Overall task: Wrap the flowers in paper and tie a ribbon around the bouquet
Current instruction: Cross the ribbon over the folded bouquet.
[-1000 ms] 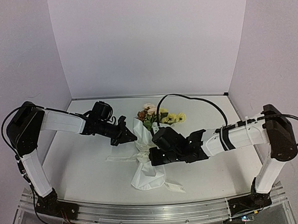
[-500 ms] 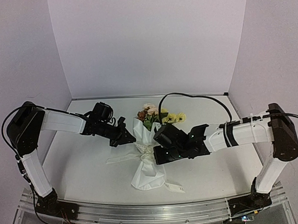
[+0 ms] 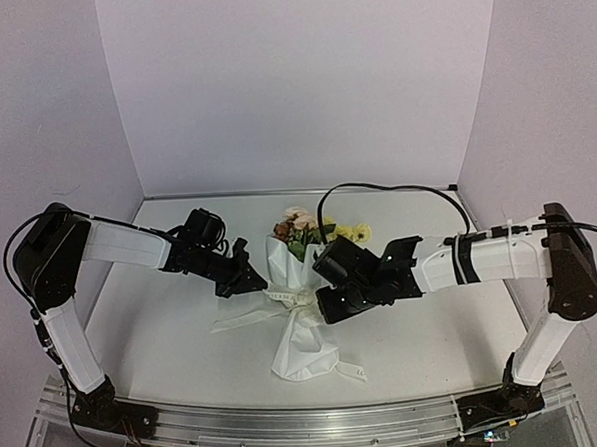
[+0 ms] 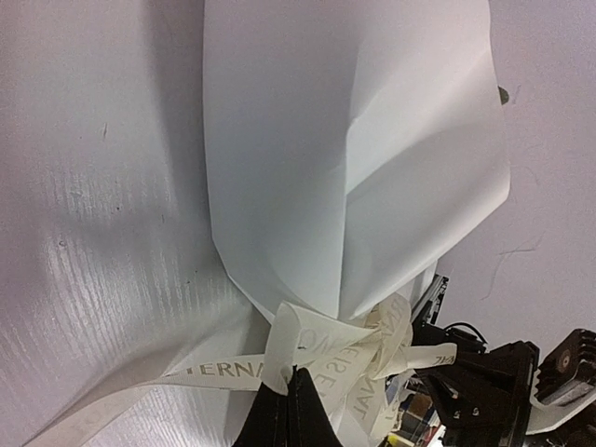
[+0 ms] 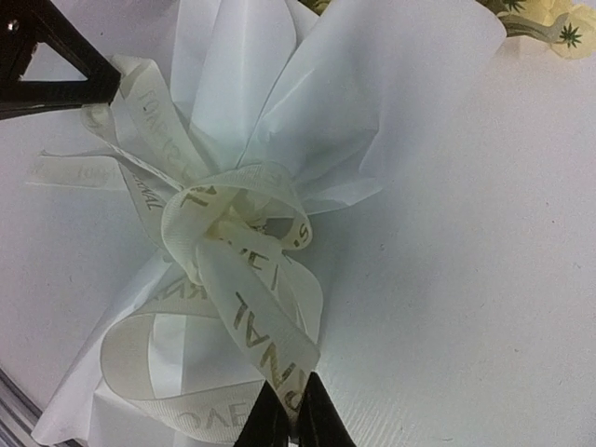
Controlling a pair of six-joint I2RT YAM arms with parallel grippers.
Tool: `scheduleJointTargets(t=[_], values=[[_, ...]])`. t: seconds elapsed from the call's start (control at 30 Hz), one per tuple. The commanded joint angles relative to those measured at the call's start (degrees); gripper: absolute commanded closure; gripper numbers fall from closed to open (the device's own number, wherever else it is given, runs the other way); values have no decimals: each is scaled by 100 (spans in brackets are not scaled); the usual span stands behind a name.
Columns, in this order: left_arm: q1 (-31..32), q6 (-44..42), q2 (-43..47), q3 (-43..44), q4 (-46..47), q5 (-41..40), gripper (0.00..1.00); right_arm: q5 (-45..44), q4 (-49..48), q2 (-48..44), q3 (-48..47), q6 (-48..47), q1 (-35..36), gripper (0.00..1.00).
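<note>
Top external view: the bouquet (image 3: 283,261) lies flat near the middle of the white surface (image 3: 164,336), between the two arms. Its blooms point toward the far wall and its flared foot toward the near edge. The flowers (image 3: 317,233), yellow, pink and cream with green leaves, show above the wide rim of the paper (image 3: 303,351). The paper is gathered to a narrow waist and spreads out again below it. The ribbon (image 3: 287,298), cream with printed lettering, is wound round that waist in several loose loops. One tail trails off to the left across the surface, and another lies beside the paper's foot at the right. The left claw (image 3: 259,282) reaches in from the left, just beside the waist. In the left wrist view its dark fingertips (image 4: 276,421) are clenched together, with a strand of ribbon nipped at their very tip, right at the knot of loops under the paper cone. The right claw (image 3: 327,307) comes in from the right, touching the bundle at the same waist. In the right wrist view its fingertips (image 5: 268,421) are pinched on the end of a broad lettered strand that runs down from the loops. The left claw's black tip is at the upper left, with a strand leading to it.
</note>
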State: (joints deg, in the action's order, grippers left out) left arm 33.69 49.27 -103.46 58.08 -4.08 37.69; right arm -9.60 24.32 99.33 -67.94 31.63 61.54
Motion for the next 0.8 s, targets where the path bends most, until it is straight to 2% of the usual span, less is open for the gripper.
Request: scheduleJointTargets(t=[0.0,0.2,0.33,0.5,0.6,0.77], values=[[11,-243,74,-22,28,64,100,28,181,162,-255,-172,-146,87],[156,-272,18,-7,50,77,100,344,114,404,-421,141,-190,78],[197,-230,-11,-11,96,77,100,561,-189,402,-251,611,-197,70],[208,-145,-25,-42,134,11,100,613,-480,283,42,1186,-201,65],[205,-105,9,-95,105,-128,100,597,-521,229,140,1387,-201,68],[130,-68,51,-194,68,-293,100,477,-411,74,292,1371,-203,82]])
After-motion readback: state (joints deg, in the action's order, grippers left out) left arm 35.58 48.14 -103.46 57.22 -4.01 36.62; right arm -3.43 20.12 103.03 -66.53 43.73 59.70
